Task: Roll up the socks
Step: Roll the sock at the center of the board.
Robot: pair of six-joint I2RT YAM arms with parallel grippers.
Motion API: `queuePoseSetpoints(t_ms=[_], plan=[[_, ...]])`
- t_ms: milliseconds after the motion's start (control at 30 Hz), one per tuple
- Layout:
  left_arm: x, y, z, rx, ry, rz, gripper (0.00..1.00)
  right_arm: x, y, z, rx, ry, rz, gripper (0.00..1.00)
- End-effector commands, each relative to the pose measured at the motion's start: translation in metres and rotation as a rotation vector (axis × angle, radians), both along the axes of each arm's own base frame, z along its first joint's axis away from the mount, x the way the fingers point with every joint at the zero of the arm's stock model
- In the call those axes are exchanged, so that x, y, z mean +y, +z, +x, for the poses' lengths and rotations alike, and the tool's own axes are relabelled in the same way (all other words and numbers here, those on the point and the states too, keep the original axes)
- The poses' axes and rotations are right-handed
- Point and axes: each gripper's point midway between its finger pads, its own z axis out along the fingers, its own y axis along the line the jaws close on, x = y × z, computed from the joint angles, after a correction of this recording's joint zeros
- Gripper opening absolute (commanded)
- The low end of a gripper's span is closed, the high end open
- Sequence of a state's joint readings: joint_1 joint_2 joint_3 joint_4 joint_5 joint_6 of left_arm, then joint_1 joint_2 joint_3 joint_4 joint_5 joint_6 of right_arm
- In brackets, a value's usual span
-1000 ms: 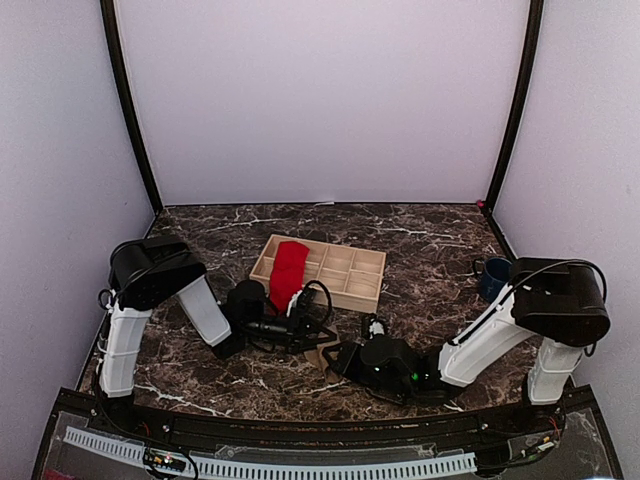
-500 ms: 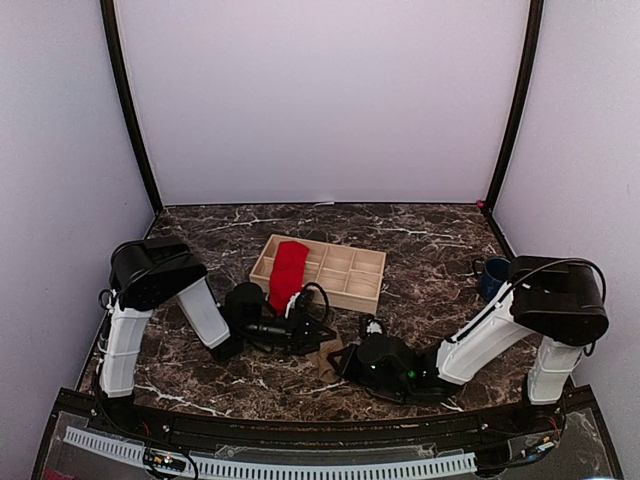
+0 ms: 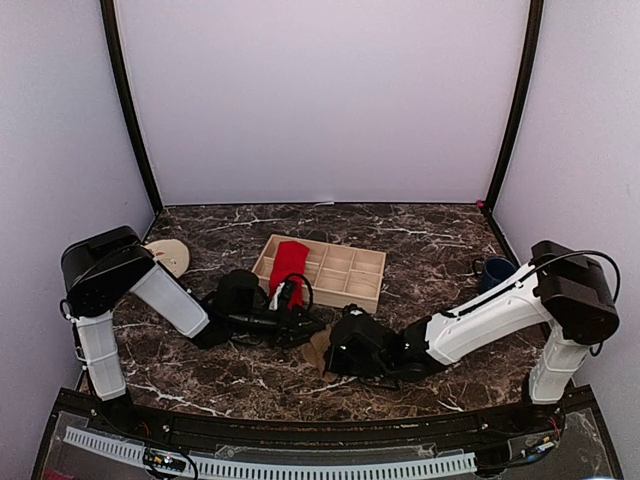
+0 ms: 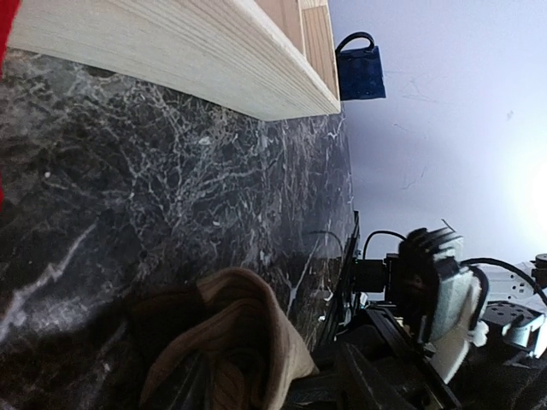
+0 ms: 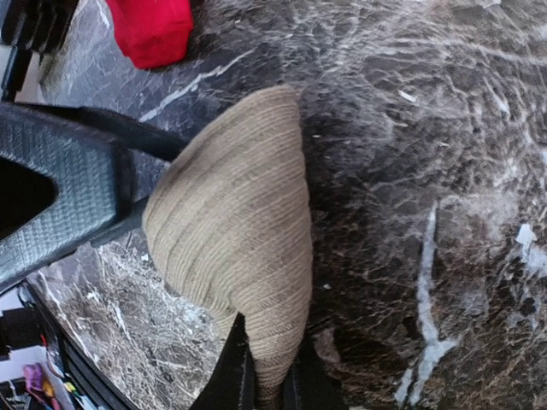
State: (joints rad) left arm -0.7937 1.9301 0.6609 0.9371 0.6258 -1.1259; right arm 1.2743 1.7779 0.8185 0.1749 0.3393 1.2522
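Note:
The tan-brown sock (image 5: 235,222) lies bunched on the marble near the front centre (image 3: 320,348). My right gripper (image 5: 267,380) is shut on its narrow end, a dark finger (image 5: 232,369) on each side. My left gripper (image 3: 305,328) reaches in from the left and stands open. The sock's folds (image 4: 235,337) lie loosely between its spread fingers, and one textured finger (image 5: 64,184) shows beside the sock. The bright red sock (image 3: 288,268) is draped over the near left corner of the wooden tray (image 3: 345,275).
The tray has several compartments, and its pale side (image 4: 171,43) runs just behind the sock. A blue mug (image 3: 493,275) stands at the right, and a round beige disc (image 3: 168,256) lies at the left. Both arms meet low at the front centre.
My right gripper has shut on the tan sock's end. My left gripper has opened, and its arm has swung left, uncovering the beige disc.

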Motion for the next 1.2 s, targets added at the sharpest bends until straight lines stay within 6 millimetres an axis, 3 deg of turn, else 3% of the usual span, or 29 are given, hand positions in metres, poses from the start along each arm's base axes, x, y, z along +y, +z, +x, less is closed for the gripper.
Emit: queuePoseSetpoints(t_ms=[0,300,467,600,1167], plan=[[0.014,-0.009,0.003,-0.021,0.039,0.091,0.52,-0.005,0.002,0.003,-0.003,0.059,-0.181,0.03],[0.02,0.001,0.001,0.008,0.015,0.22,0.59,0.008,0.012,0.017,-0.059,0.125,-0.402,0.03],[0.03,0.012,-0.001,0.039,0.026,0.304,0.68,0.01,0.005,0.017,-0.07,0.158,-0.484,0.02],[0.03,0.017,-0.005,0.078,-0.001,0.345,0.69,0.012,0.002,0.015,-0.096,0.171,-0.535,0.02],[0.026,0.032,-0.021,0.222,-0.04,0.324,0.74,0.022,0.01,0.005,-0.217,0.201,-0.659,0.01]])
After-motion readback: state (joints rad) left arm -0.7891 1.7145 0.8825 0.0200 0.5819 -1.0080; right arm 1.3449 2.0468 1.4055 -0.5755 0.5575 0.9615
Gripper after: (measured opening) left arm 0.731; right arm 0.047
